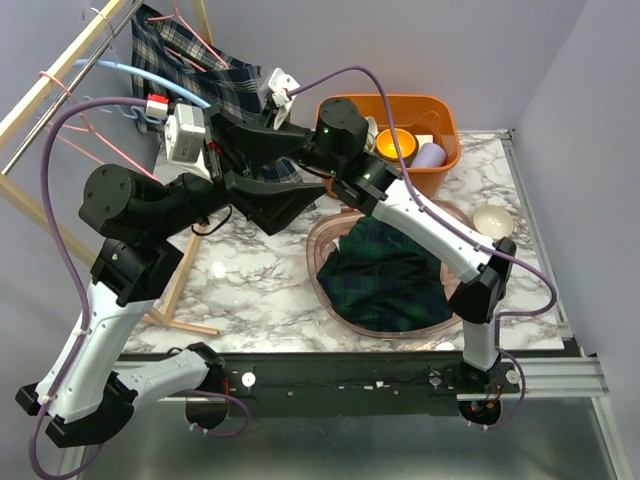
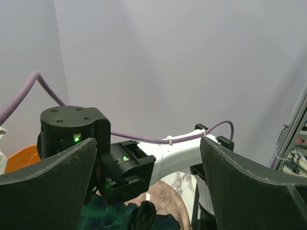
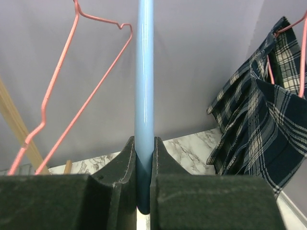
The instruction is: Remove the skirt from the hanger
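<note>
A dark green plaid skirt [image 1: 385, 275] lies bunched in the pink basin [image 1: 318, 262]; its edge shows at the bottom of the left wrist view [image 2: 110, 215]. My right gripper [image 1: 218, 128] is shut on the bare light blue hanger [image 1: 150, 80], whose bar runs up between the jaws [image 3: 144, 72]. My left gripper [image 1: 275, 200] is open and empty, just above the right wrist and left of the basin. A second navy plaid skirt [image 1: 215, 70] hangs on a pink hanger at the rack; it shows at the right of the right wrist view [image 3: 264, 120].
A wooden clothes rack [image 1: 60, 70] stands at the far left with empty pink wire hangers [image 3: 72, 96]. An orange tub [image 1: 440, 150] with a bowl and cup sits at the back. A small white bowl [image 1: 493, 218] sits at the right.
</note>
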Motion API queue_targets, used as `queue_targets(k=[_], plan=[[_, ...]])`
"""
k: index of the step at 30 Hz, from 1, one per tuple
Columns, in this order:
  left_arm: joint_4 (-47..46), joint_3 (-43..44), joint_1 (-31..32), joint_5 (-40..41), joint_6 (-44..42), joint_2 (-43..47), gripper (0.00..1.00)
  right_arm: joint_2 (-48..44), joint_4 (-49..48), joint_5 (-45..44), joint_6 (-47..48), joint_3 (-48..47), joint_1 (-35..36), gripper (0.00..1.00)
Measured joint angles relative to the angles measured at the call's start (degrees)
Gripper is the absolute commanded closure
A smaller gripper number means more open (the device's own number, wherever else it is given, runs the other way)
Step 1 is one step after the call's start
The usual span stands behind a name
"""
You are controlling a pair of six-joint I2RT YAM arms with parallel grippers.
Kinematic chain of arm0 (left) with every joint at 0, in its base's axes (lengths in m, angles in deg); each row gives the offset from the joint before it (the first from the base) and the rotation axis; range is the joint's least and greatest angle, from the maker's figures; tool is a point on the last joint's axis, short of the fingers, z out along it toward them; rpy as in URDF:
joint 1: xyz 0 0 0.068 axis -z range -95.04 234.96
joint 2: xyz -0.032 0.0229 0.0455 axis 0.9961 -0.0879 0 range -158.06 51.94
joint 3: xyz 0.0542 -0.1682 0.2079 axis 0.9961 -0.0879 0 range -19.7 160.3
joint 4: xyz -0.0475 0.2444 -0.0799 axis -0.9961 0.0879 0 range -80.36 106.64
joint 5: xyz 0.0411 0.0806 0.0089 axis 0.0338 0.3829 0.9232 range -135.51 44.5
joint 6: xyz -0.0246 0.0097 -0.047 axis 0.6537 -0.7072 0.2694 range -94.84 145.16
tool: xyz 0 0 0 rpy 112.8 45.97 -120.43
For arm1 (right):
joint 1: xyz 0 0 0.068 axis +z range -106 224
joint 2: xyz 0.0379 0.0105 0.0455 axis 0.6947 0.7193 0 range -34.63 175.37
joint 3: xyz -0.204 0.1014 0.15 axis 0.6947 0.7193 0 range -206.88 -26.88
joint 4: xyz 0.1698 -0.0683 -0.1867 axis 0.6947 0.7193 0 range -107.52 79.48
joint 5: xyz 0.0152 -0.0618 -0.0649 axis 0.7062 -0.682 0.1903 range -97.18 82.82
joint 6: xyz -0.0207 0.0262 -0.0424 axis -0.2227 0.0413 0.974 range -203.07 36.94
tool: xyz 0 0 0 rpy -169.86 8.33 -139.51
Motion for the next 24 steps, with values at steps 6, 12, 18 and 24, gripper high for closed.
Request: queue_targets(k=[6,12,18,24], plan=[[-1.03,0.00,0.00,-0.02,0.00,0.55,0.01,2.23,0.33,0.22,-0.22,-2.05,0.00,0.99],[-1.05,0.00,0.00,0.00,0.02,0.44,0.01,2.23,0.44,0.15,-0.22,-2.05,0.02,0.99],[-0.57,-0.09,0.00,0.92,-0.37,0.44,0.01,3.56,3.74,0.13,-0.39,-5.64,0.02,0.97],[2.51,-0.04,0.00,5.22,-2.32,0.39,0.01,3.28,4.96,-1.29,-1.53,-3.65,0.02,0.75]])
